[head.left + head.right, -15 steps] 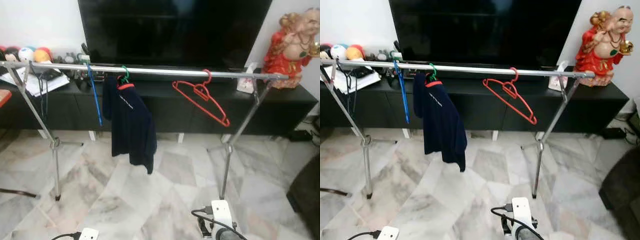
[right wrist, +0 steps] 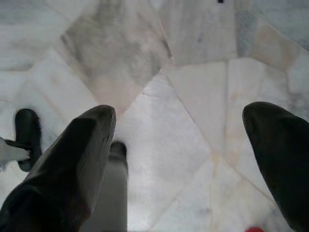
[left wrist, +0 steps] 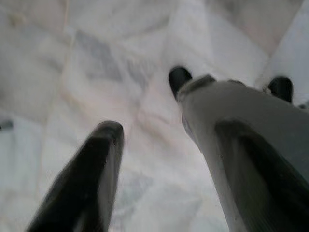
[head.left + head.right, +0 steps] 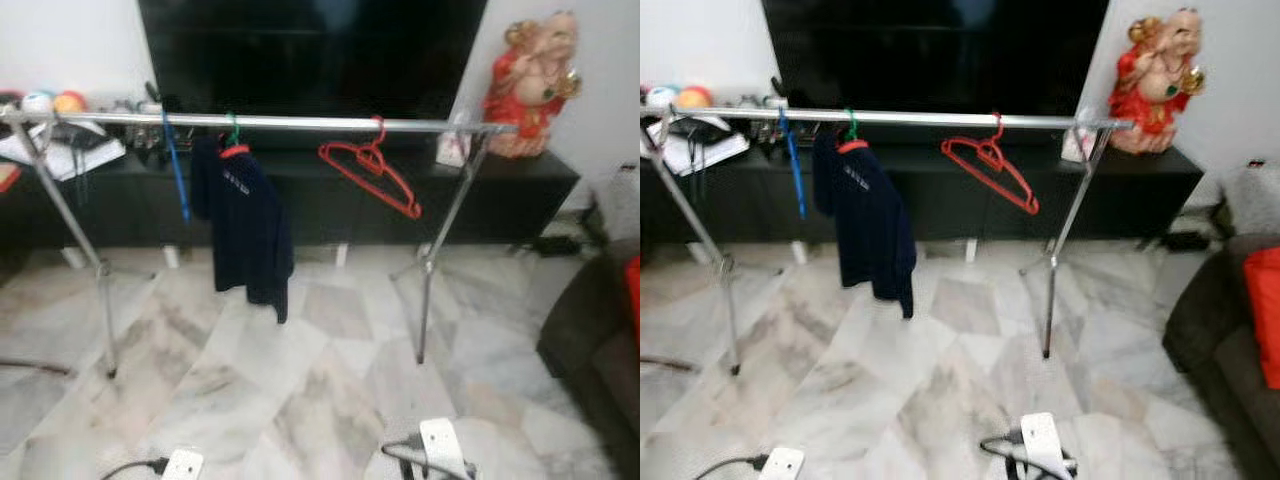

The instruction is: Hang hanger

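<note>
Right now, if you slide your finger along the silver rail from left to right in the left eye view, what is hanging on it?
Blue hanger → dark blue shirt on a green hanger → empty red hanger, with the rail ending near the red statue.

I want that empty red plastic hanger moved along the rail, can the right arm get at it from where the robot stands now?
Probably not yet. The red plastic hanger hangs free on the metal rail, nothing blocks it, but bare marble floor lies between, and the right gripper points down at the floor, open.
</note>
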`<state>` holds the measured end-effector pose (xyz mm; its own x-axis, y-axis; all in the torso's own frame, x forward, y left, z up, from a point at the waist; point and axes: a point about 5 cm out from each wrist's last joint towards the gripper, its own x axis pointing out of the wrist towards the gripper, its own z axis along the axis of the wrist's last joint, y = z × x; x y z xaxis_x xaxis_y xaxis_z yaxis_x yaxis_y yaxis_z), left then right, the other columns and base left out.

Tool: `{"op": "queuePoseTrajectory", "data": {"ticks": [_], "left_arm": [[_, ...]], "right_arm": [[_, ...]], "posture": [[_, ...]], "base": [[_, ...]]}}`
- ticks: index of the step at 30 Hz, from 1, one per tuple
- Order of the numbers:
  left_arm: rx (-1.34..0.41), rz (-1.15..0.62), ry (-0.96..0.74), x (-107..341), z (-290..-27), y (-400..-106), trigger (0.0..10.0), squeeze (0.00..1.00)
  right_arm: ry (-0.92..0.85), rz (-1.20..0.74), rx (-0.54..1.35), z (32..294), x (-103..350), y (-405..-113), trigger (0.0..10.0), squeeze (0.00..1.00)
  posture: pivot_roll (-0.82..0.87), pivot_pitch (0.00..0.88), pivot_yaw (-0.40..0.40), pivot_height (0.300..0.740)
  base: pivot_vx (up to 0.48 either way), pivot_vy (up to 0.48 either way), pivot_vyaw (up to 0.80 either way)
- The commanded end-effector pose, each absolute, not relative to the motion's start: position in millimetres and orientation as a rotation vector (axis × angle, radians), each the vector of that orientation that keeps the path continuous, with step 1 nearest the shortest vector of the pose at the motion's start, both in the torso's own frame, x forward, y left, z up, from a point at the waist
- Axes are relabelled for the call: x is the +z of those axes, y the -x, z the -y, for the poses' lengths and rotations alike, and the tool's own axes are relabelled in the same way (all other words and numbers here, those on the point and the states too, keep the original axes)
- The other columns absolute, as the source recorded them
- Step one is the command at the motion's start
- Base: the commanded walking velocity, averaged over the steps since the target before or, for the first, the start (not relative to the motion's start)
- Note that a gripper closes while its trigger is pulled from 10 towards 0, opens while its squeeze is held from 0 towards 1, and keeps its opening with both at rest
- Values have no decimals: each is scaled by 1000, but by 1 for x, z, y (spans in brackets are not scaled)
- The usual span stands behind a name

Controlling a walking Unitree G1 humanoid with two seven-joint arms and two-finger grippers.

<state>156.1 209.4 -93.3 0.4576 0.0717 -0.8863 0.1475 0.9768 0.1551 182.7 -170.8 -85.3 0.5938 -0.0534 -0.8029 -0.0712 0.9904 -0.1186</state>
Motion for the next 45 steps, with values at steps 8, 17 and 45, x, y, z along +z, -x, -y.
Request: {"op": "queuePoseTrajectory", "data": {"ticks": [8, 17, 45], "left_arm": [[-58, -1149, -229, -98, -208, -147, 10000, 0], [-66, -1146, -245, -96, -209, -150, 10000, 0], [-43, -1160, -272, -96, -215, -148, 10000, 0]], "right_arm": [[114, -935, 21, 168, -86, -182, 10000, 0], [113, -949, 22, 167, -88, -177, 10000, 0], [44, -975, 3, 169, -92, -168, 10000, 0]], "posture": [[-33, 0, -61, 740], [-32, 0, -51, 740], [-35, 0, -42, 740]], "base": [[-285, 0, 0], [-285, 0, 0], [-109, 0, 0]]}}
